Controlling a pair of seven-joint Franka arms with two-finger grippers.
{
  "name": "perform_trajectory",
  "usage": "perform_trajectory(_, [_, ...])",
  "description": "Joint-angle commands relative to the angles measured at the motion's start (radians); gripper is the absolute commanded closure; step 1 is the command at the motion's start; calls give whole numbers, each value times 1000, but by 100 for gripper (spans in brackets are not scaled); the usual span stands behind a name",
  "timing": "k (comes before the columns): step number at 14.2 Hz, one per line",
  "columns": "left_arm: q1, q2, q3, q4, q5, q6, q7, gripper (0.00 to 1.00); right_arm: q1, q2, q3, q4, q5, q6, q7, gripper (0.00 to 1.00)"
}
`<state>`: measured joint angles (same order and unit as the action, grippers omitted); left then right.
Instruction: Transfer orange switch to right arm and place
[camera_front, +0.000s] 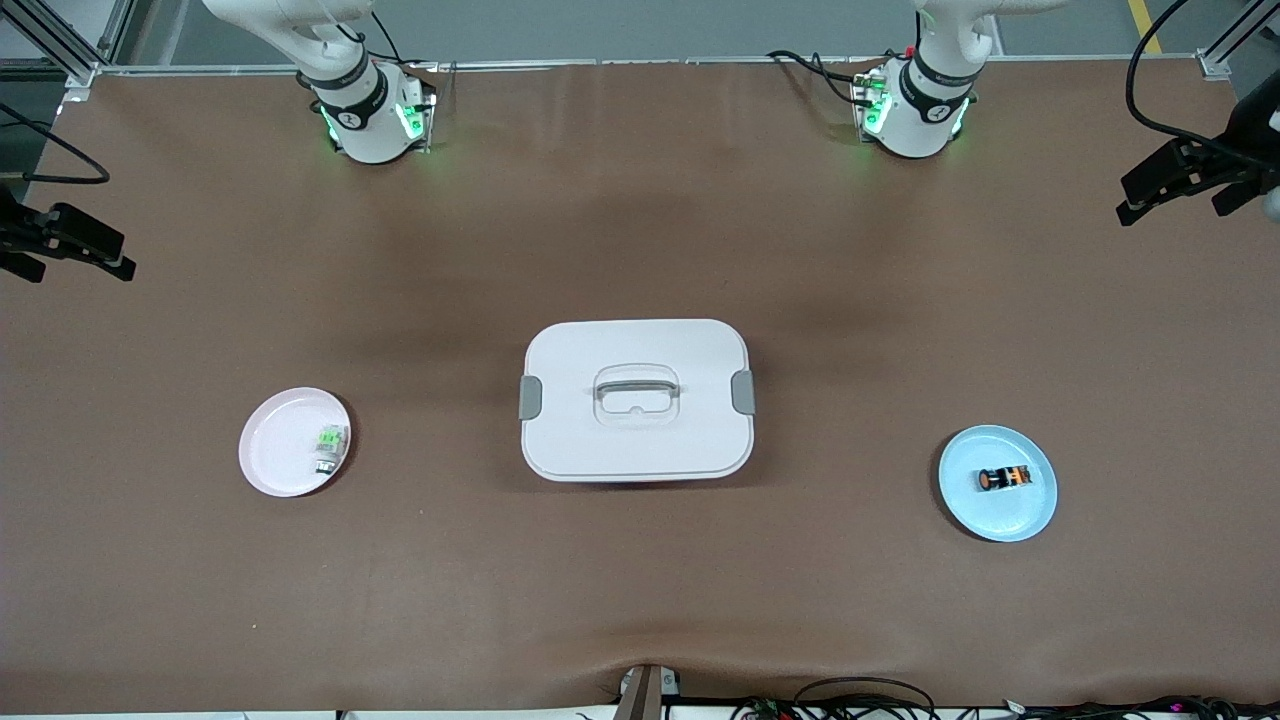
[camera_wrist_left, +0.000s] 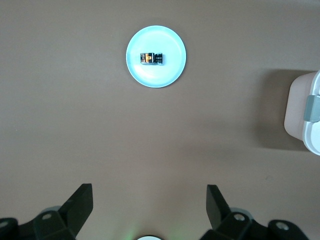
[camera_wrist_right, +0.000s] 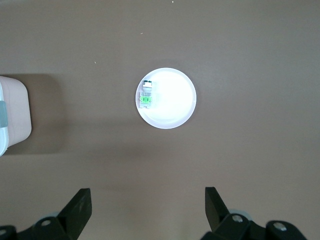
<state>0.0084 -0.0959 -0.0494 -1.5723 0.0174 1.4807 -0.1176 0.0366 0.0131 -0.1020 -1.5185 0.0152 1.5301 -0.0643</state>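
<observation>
The orange switch (camera_front: 1003, 479) (camera_wrist_left: 151, 58), a stubby black cylinder with orange marks, lies on its side on a light blue plate (camera_front: 1000, 522) (camera_wrist_left: 156, 80) toward the left arm's end of the table. My left gripper (camera_wrist_left: 149, 189) hangs high over bare table, open and empty, well apart from that plate. The right arm (camera_front: 362, 105) shows its base and gripper in the front view. Its gripper (camera_wrist_right: 147, 191) is open and empty too, high over bare table, with a pink plate (camera_wrist_right: 175, 107) in its sight.
A white lidded box (camera_front: 636, 440) (camera_wrist_left: 302, 112) (camera_wrist_right: 14, 112) with a handle stands mid-table. The pink plate (camera_front: 275, 455) toward the right arm's end holds a small green-and-silver switch (camera_front: 330, 447) (camera_wrist_right: 146, 95). Black grippers stick in from both table ends.
</observation>
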Motion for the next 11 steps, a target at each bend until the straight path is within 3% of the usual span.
perform_trajectory(1, [-1,11,-4,18,16,-16,13,0,-12,-10,13,-11,-12,4,8,0])
perform_trajectory(8, [2,60,-4,25,23,-2,21,0,-15,-10,13,-11,-11,4,8,0])
perform_trajectory(11, [2,88,-3,-21,50,91,12,0,-15,-10,13,-11,-11,4,8,0])
